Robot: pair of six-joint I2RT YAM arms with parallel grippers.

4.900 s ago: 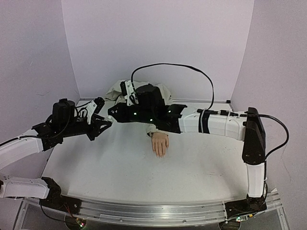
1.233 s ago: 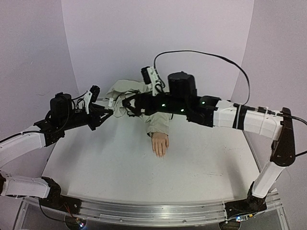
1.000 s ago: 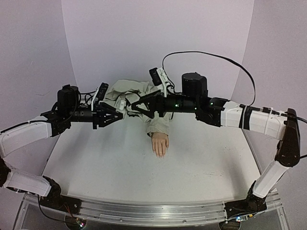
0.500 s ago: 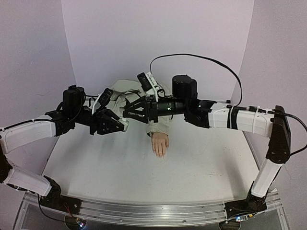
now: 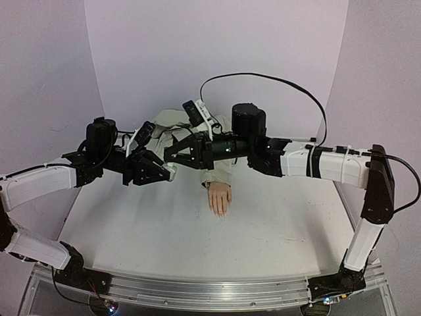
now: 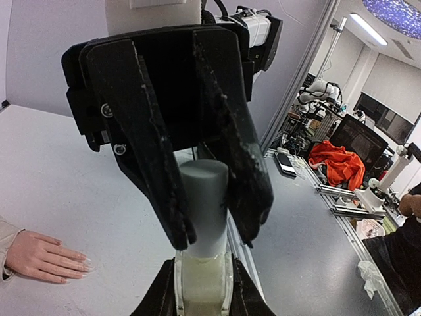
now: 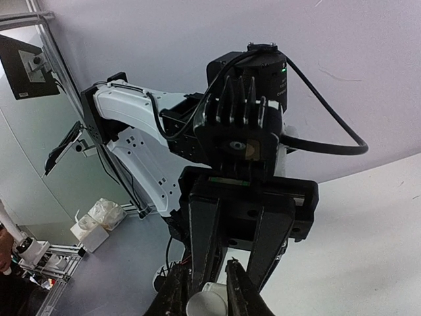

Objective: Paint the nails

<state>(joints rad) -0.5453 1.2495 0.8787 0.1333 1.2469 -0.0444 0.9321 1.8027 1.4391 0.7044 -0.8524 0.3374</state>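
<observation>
Nails [image 5: 219, 212] tip the mannequin hand [image 5: 220, 196], which lies flat on the table [image 5: 276, 230], down and right of where both grippers meet. From the left wrist, the left gripper [image 6: 200, 296] clamps a pale bottle [image 6: 200, 280] and the right gripper [image 6: 217, 234] pinches its grey cap [image 6: 204, 191]. From the right wrist, the right gripper's fingers hug that cap.

A robotics lab is being shown. A white table [image 5: 164, 243] is being enclosed by pale lilac backdrop panels [image 5: 217, 59], with an aluminium rail [image 5: 210, 289] being seen at six o'clock from above. Through the left wrist camera, long workbenches [image 6: 309, 237], another white robot arm [image 6: 314, 92], dark monitors [image 6: 358, 135] and an orange cloth [image 6: 335, 161] are being shown at three o'clock, under a ceiling light panel [image 6: 368, 29] at one o'clock.
</observation>
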